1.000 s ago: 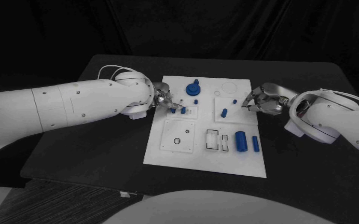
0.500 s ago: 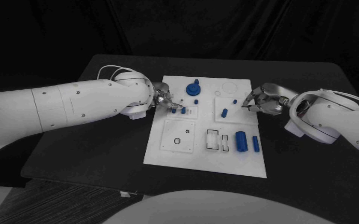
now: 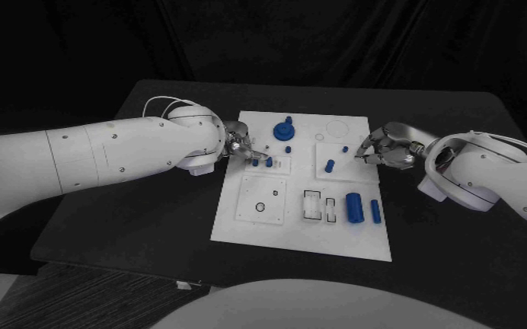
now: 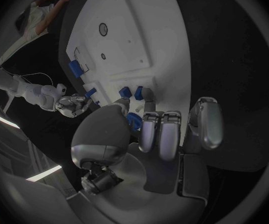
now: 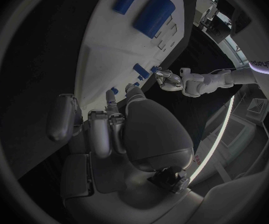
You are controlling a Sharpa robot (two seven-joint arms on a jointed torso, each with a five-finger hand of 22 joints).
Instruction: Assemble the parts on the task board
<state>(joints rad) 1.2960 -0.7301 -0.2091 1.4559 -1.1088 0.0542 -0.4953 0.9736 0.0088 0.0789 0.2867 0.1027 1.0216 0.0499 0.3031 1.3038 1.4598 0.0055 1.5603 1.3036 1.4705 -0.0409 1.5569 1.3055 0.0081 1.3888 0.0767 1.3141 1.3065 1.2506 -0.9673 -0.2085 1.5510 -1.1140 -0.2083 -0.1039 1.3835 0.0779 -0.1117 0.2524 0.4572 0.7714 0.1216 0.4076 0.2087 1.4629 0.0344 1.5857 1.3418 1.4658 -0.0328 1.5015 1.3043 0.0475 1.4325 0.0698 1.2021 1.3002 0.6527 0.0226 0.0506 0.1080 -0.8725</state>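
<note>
Task board (image 3: 280, 215) is sitting mid-table (image 3: 143, 215), blue parts spread across it: a knobbed piece (image 3: 285, 129) near the far edge, two cylinders (image 3: 353, 207) lying in the near right corner. My left hand (image 3: 238, 148) is working at the board's left edge, fingertips pinching a small blue peg (image 4: 133, 120). My right hand (image 3: 381, 148) is hovering at the right edge; can't tell if it's holding anything.

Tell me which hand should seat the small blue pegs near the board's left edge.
Probably left: the left hand already has its fingers at those small blue pegs; the right hand sits at the task board's opposite edge.
</note>
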